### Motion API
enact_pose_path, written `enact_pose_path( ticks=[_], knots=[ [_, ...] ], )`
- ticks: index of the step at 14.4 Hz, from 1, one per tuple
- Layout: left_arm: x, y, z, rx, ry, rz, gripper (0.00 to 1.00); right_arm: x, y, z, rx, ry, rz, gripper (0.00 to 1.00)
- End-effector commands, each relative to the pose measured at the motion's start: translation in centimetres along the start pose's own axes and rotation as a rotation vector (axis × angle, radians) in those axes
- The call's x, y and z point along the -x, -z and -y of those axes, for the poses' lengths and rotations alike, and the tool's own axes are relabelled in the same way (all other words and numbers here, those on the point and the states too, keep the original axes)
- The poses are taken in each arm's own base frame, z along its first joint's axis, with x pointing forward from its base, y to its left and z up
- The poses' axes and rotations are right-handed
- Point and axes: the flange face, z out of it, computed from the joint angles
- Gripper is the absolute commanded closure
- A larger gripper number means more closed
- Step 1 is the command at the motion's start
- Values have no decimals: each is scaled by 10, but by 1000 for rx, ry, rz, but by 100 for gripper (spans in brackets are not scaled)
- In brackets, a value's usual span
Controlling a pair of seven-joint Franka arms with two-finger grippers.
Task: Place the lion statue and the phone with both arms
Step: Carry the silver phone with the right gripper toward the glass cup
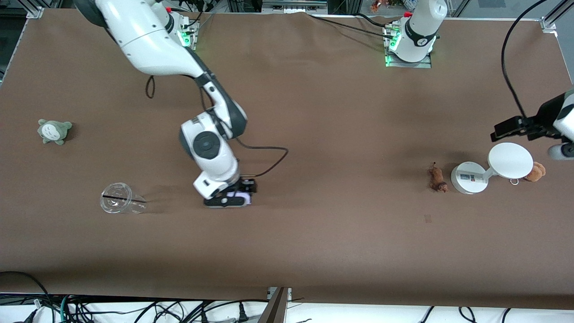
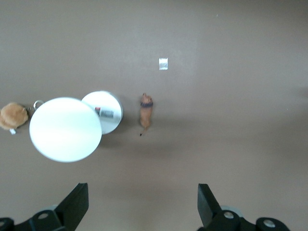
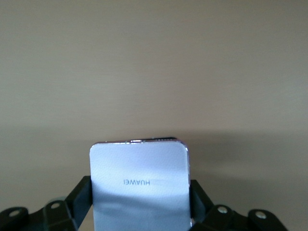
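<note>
The phone [image 1: 237, 196], a pale lavender-white slab, sits low over the table near the middle, under the right arm's hand. My right gripper [image 1: 229, 198] is shut on it; in the right wrist view the phone [image 3: 138, 168] fills the gap of the right gripper [image 3: 139, 188], with a finger [image 3: 82, 195] against each long edge. The lion statue [image 1: 437, 178], small and orange-brown, lies on the table beside the white stand, toward the left arm's end. My left gripper [image 1: 509, 128] hangs high above that area, open and empty [image 2: 143, 190]; the lion [image 2: 146, 109] shows below it.
A white round-based stand [image 1: 468, 178] with a disc [image 1: 510, 160] is next to the lion, with a fuzzy brown plush [image 1: 536, 171] beside it. A clear cup [image 1: 119, 203] stands upright near the phone. A grey-green plush [image 1: 54, 131] sits at the right arm's end.
</note>
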Motion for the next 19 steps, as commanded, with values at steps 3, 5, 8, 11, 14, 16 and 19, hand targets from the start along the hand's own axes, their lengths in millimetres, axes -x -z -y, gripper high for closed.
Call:
enact_pose_path(
  ticks=[3,5,8,11,14,16,19],
  knots=[
    [20,8,8,-25,8,32,0,0,5,-96,12,154,50,51],
    [19,3,10,-46,5,42,0,0,-2,-132,-12,198,68,49],
    [9,-9,11,-50,9,63,0,-1,-19,-160,-37,226,49,49],
    [7,-11,8,-40,7,63,0,5,-33,-161,-41,222,34,40],
    [7,-10,12,-40,7,61,0,9,-40,-162,-56,186,50,39],
    [6,-9,25,-34,22,58,0,10,-40,-163,-63,173,54,21],
    [4,-11,35,-33,36,59,0,8,-33,-167,-57,169,51,11]
  ],
)
